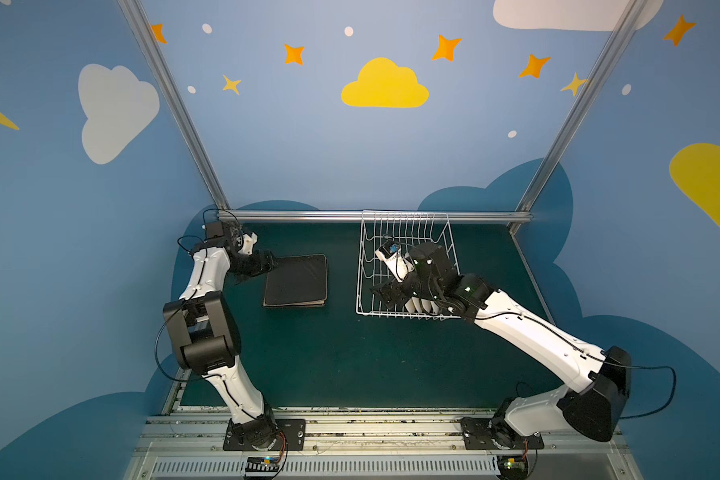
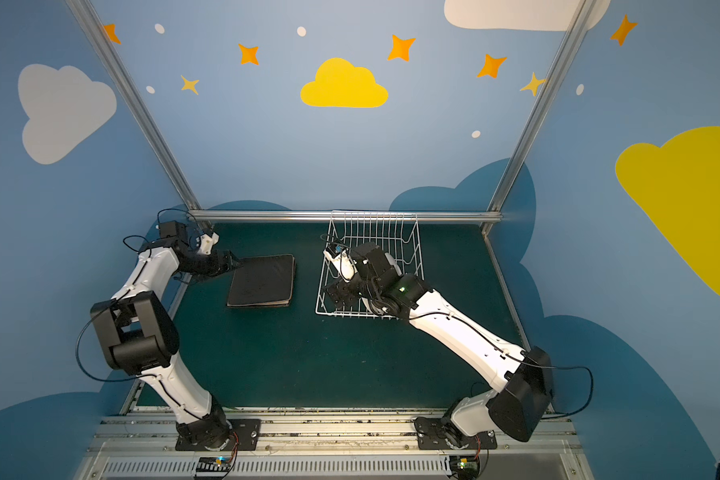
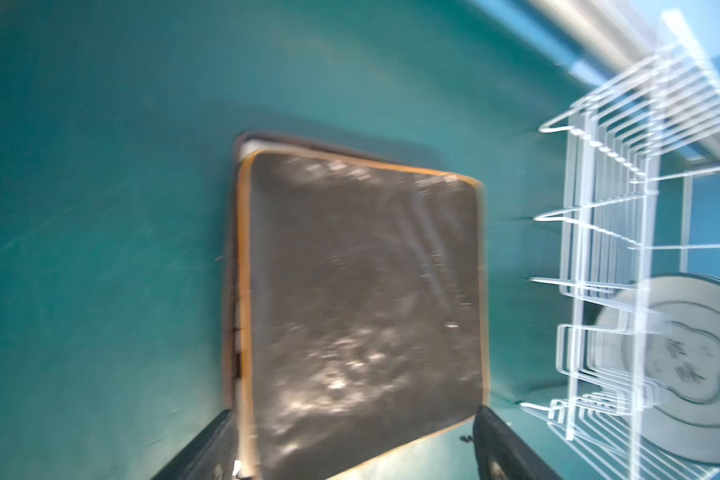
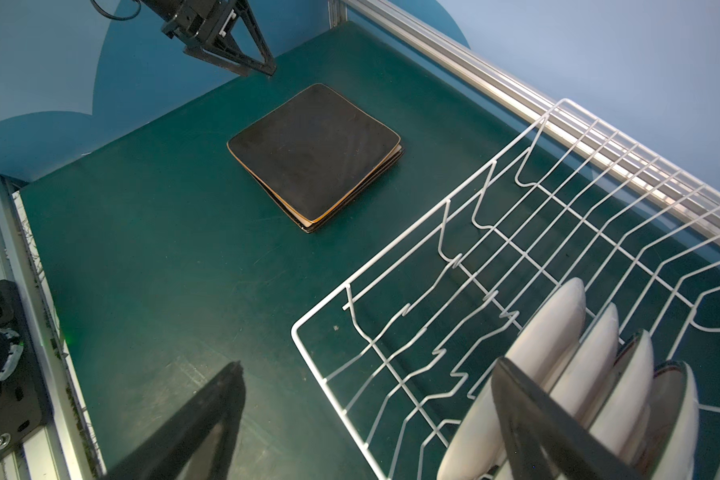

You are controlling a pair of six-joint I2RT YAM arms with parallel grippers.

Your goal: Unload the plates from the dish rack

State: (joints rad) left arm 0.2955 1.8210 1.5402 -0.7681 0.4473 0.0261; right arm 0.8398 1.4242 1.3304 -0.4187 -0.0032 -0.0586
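Four round plates [image 4: 558, 353] stand at the rack's [image 4: 350, 286] near end beneath the wide-open, empty right gripper [image 4: 366, 365], which should straddle one rim and lift straight up; the left gripper [image 4: 256, 68], open and empty, hovers beside the square stack [image 4: 314, 153].

Even, soft light in both top views; the green table [image 1: 350, 357] reads dim, and the posts [image 1: 175, 104] at ten and two o'clock slant but run straight. Motion blur smears the left wrist view, glare streaking the square plates [image 3: 362, 316]; right wrist view sharp, nearest round plates [image 4: 558, 328] soft
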